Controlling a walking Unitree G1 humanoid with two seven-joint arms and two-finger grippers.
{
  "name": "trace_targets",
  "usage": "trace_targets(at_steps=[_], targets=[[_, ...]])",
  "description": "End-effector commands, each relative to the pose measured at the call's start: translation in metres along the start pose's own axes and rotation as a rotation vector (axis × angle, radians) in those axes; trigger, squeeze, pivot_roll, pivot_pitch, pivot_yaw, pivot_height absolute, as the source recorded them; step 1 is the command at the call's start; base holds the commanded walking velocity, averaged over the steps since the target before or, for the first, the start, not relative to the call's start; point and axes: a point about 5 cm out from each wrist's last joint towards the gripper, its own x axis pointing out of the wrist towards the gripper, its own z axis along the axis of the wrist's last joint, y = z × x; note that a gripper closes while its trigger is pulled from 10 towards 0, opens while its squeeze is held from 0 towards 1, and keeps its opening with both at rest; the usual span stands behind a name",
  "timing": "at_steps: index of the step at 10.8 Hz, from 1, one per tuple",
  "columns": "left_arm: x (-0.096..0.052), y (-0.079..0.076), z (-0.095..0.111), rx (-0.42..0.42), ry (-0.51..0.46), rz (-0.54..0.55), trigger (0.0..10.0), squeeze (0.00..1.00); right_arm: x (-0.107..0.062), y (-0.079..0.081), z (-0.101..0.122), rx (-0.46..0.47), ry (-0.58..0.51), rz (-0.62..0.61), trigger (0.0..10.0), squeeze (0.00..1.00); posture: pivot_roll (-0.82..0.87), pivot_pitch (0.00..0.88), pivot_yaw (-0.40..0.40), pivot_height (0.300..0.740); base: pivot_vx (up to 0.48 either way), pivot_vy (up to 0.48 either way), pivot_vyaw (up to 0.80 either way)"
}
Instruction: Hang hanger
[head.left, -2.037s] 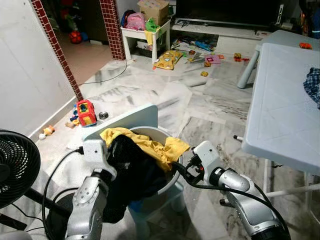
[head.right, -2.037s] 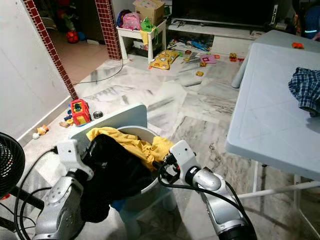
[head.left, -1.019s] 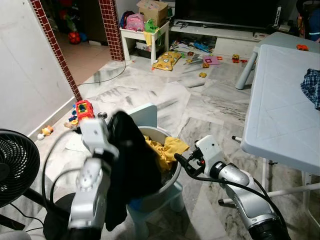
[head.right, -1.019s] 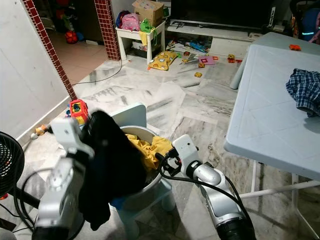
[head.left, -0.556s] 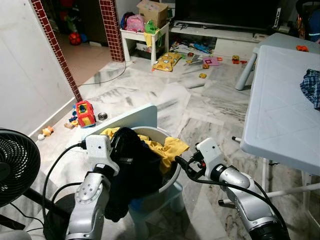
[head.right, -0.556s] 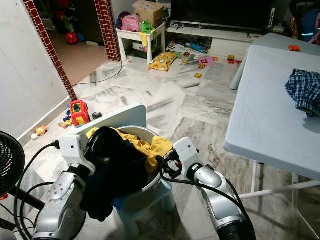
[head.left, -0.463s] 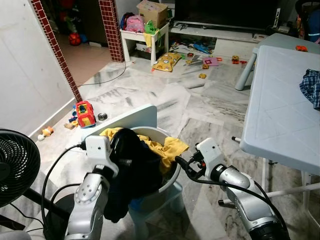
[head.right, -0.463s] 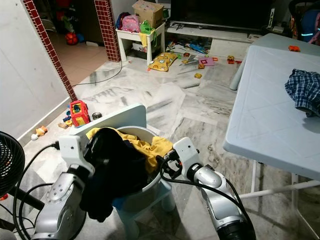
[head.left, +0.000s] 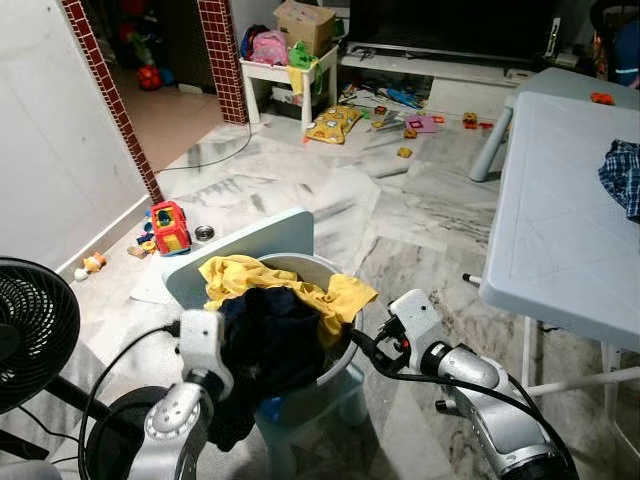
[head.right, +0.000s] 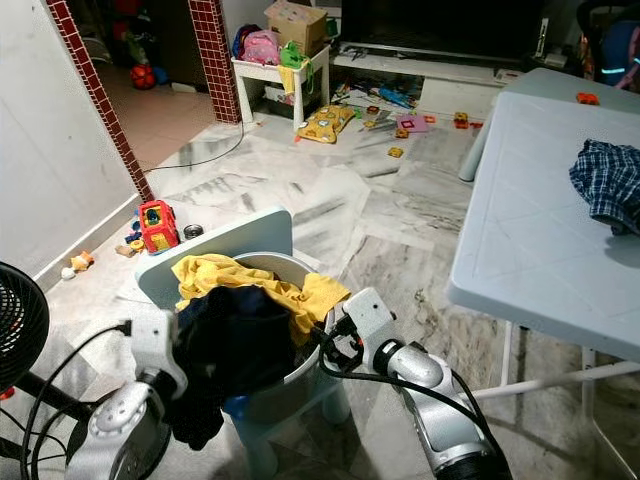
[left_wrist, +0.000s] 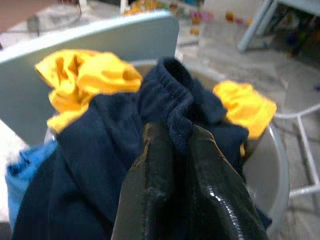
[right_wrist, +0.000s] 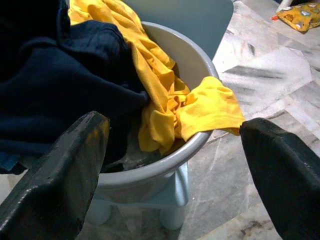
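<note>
Marble floor (head.left: 400, 210) strewn with toys, a pale table (head.left: 560, 230) on the right, a grey basin (head.right: 300, 370) of laundry on a small stool; in the head views, left gripper (head.left: 245, 335) buried in a dark navy garment (head.left: 265, 345), right gripper (head.left: 368, 345) at the basin's rim. From the left wrist, fingers (left_wrist: 160, 190) pinched together on a navy fold beside yellow cloth (left_wrist: 85, 75); best lifted straight and slowly, to shed the yellow. From the right wrist, fingers (right_wrist: 55, 170) spread wide apart, holding nothing; no hanger seen anywhere, so worth finding first.

The left gripper (left_wrist: 172, 150) has lowered the dark garment (head.left: 265, 340) back onto the basin (right_wrist: 200, 70).
</note>
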Motion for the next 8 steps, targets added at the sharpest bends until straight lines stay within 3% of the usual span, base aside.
trace_targets(at_steps=[1, 2, 3, 4, 8], targets=[[-0.0032, 0.0035, -0.0095, 0.023, 0.061, 0.019, 10.0, 0.0, -0.0005, 0.0005, 0.0034, -0.013, -0.003, 0.015, 10.0, 0.0, -0.15, 0.0, 0.016, 0.74, 0.0, 0.0, 0.0], [-0.0047, 0.0056, -0.0159, 0.048, 0.112, 0.023, 10.0, 0.03, -0.0004, 0.0, 0.0041, -0.014, -0.002, 0.017, 10.0, 0.0, -0.15, 0.0, 0.012, 0.74, 0.0, 0.0, 0.0], [-0.0051, 0.0064, -0.0175, 0.049, 0.123, 0.028, 10.0, 0.75, -0.0006, -0.0002, 0.0044, -0.015, -0.002, 0.018, 10.0, 0.0, -0.15, 0.0, 0.011, 0.74, 0.0, 0.0, 0.0], [-0.0054, 0.0078, -0.018, 0.048, 0.13, 0.039, 10.0, 1.0, -0.001, -0.0003, 0.0043, -0.017, 0.0, 0.02, 10.0, 0.0, -0.15, 0.0, 0.009, 0.74, 0.0, 0.0, 0.0], [-0.0057, 0.009, -0.0142, 0.096, 0.126, 0.052, 10.0, 1.0, -0.0021, -0.0013, 0.0046, -0.019, 0.002, 0.023, 10.0, 0.0, -0.15, 0.0, 0.01, 0.74, 0.0, 0.0, 0.0]])
